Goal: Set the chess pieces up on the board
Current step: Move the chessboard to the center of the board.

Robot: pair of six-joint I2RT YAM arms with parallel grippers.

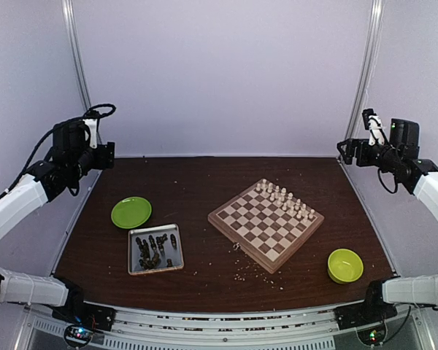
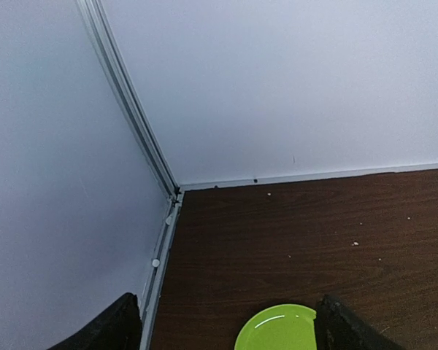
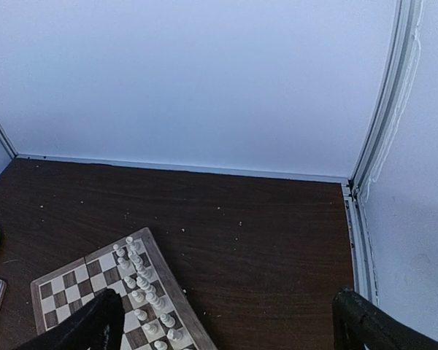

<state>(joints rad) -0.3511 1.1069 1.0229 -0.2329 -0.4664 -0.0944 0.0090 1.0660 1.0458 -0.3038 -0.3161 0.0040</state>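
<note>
White walls enclose a dark brown desk (image 1: 204, 182). Right of centre on it, the board (image 1: 255, 226) sits turned at an angle, with pale chessmen (image 1: 286, 200) in two rows along its far right edge. The chess pieces (image 1: 152, 251) lie heaped in a silver tray (image 1: 157, 270) at the near left, just beside a green plate (image 1: 131, 212). A green bowl (image 1: 345, 265) stands at the near right. The left gripper (image 2: 230, 328) and right gripper (image 3: 233, 321) hang raised at the far corners, jaws wide apart, holding nothing.
</note>
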